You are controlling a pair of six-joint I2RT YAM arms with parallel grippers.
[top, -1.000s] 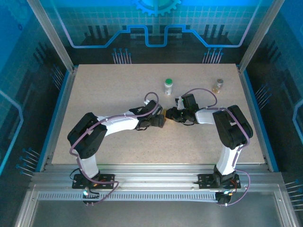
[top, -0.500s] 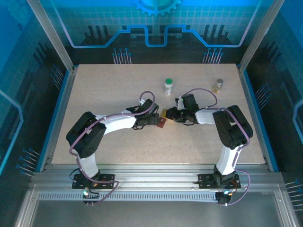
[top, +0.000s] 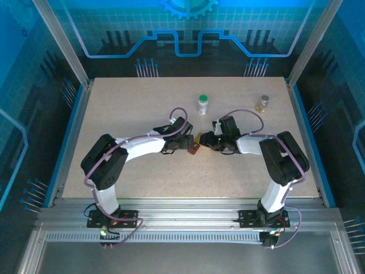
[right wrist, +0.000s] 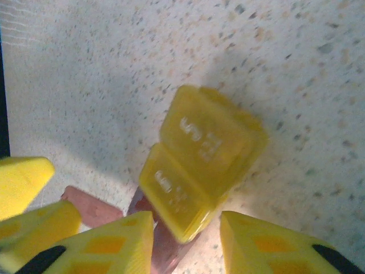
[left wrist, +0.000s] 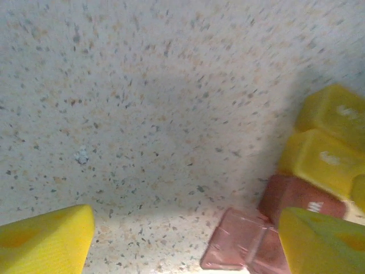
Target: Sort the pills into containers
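The speckled counter point(top: 125, 114) carries a green-capped white bottle point(top: 202, 104), an amber vial point(top: 263, 103) and, seemingly lying flat, a yellow pill point(left wrist: 319, 160) organizer and a red-brown pill point(left wrist: 285, 197) organizer.

You see the two-cell yellow pill strip point(right wrist: 199, 160) lying flat, touching the dark red pill strip point(left wrist: 236, 240); the green-capped white bottle point(top: 202, 104) and amber vial point(top: 263, 103) stand upright farther back, well apart.
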